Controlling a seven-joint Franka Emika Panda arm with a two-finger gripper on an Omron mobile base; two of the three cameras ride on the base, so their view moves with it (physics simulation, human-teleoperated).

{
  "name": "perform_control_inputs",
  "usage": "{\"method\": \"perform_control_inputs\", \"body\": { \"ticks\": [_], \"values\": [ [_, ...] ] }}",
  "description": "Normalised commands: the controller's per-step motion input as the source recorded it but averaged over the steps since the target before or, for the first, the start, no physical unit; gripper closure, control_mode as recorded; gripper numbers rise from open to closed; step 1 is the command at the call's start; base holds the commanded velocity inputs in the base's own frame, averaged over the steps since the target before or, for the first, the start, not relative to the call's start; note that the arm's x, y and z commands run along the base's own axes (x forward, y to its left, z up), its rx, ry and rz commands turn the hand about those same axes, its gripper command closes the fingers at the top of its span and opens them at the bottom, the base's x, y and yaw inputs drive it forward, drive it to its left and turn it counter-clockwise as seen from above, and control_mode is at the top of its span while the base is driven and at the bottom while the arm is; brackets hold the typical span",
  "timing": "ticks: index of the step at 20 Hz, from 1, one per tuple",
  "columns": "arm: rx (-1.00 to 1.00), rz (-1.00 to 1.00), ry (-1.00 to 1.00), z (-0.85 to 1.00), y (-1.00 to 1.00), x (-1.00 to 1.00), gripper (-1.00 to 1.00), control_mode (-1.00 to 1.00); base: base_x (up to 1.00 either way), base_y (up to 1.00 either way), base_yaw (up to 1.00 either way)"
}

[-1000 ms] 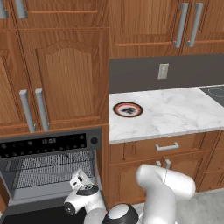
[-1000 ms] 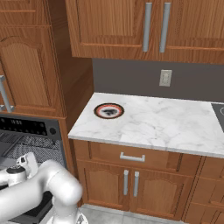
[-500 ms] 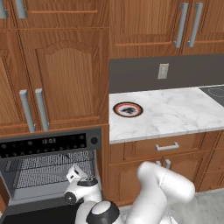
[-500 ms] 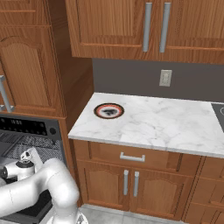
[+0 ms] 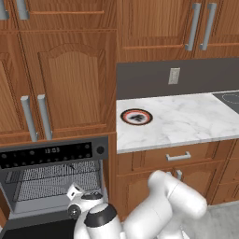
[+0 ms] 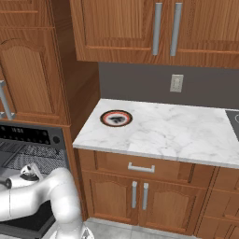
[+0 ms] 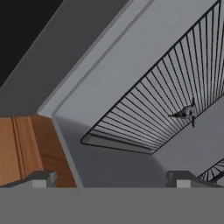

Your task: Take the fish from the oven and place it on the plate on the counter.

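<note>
I see the two-finger gripper (image 7: 111,177) with jaws spread wide and empty; over the last second it has dropped lower before the black built-in oven (image 5: 53,179) — I judge the reach toward the rack underway. The tiny dark grey fish (image 7: 185,113) lies on the wire rack (image 7: 164,100), well apart from the fingertips (image 7: 41,178), its long axis running roughly across the hand view — which end is the head I cannot tell. The orange-rimmed round plate (image 5: 136,116) waits on the white marble counter (image 5: 186,121).
</note>
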Motion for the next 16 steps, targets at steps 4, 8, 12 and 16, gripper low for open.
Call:
{"method": "perform_control_inputs", "body": {
  "ticks": [4,8,12,16],
  "values": [
    [0.00,0.08,0.00,0.03,0.24,0.00,-1.00,-1.00,0.00,0.00,0.00],
    [0.00,0.03,0.01,0.03,0.21,0.09,-1.00,-1.00,0.00,0.00,0.00],
    [-0.01,0.02,0.04,0.00,0.19,0.10,-1.00,-1.00,0.00,0.00,0.00],
    [-0.07,0.00,0.00,0.22,0.15,0.00,-1.00,-1.00,0.00,0.00,0.00]
  ]
}}
